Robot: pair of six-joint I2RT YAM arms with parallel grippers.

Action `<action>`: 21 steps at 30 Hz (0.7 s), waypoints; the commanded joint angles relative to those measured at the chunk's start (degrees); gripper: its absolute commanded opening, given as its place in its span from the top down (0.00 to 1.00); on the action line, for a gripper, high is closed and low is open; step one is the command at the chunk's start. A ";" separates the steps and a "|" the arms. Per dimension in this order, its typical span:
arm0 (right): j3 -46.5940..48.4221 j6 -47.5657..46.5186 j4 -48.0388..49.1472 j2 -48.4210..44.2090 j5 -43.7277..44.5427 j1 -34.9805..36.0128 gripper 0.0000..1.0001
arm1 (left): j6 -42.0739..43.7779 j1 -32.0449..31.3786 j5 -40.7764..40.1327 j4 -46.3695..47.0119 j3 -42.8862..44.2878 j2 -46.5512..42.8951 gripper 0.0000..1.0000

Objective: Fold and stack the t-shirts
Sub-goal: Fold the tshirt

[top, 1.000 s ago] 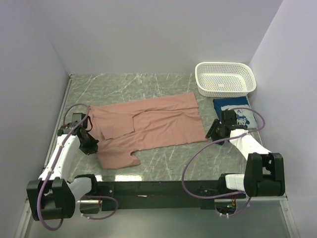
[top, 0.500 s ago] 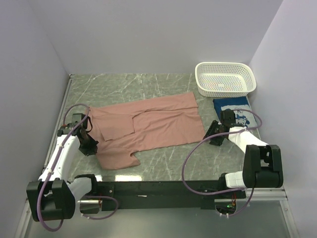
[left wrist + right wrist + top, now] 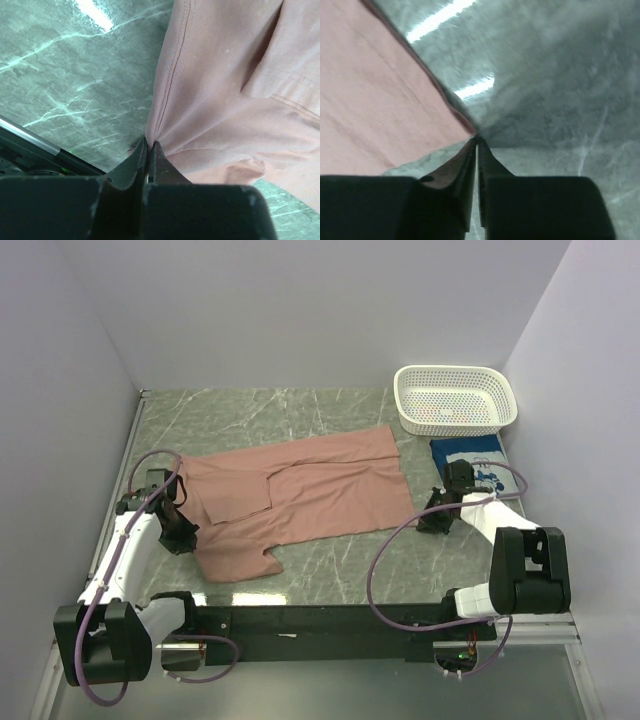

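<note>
At the near right corner of the dusty-pink t-shirt, the right gripper has its tips almost together, only a thin slit between them, just where the hem corner ends. Whether any cloth is caught there I cannot tell. The left gripper is clamped tight on the shirt's left side edge, and the cloth puckers at the pinch. The shirt lies spread plain side up across the middle of the marble-patterned table.

For a clean fold, I judge that the right pinch must take the hem itself rather than graze the tabletop, so it should bite fully before any lift. Both arms should then rise together, level, with the edge between them lightly taut. They should carry it over low, so that the crease runs straight and the rest of the shirt is not dragged.

A white perforated basket stands at the far right. No shirt shows in it, only coloured specks on its base, too small to tell. The blue t-shirt lies folded on the table just in front of it, not inside
</note>
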 commanded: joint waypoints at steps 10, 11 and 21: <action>5.30 -0.07 -12.42 -7.19 7.54 -0.83 1.00 | 1.65 0.36 -1.44 -6.01 3.75 -0.64 0.97; 5.83 -0.16 -13.04 -7.37 7.46 -1.09 1.00 | 1.82 0.36 -1.71 -6.10 3.93 -0.55 0.97; 4.08 1.85 -8.05 -6.06 0.34 -2.15 0.69 | 2.62 0.89 -0.48 -4.60 2.96 0.68 0.95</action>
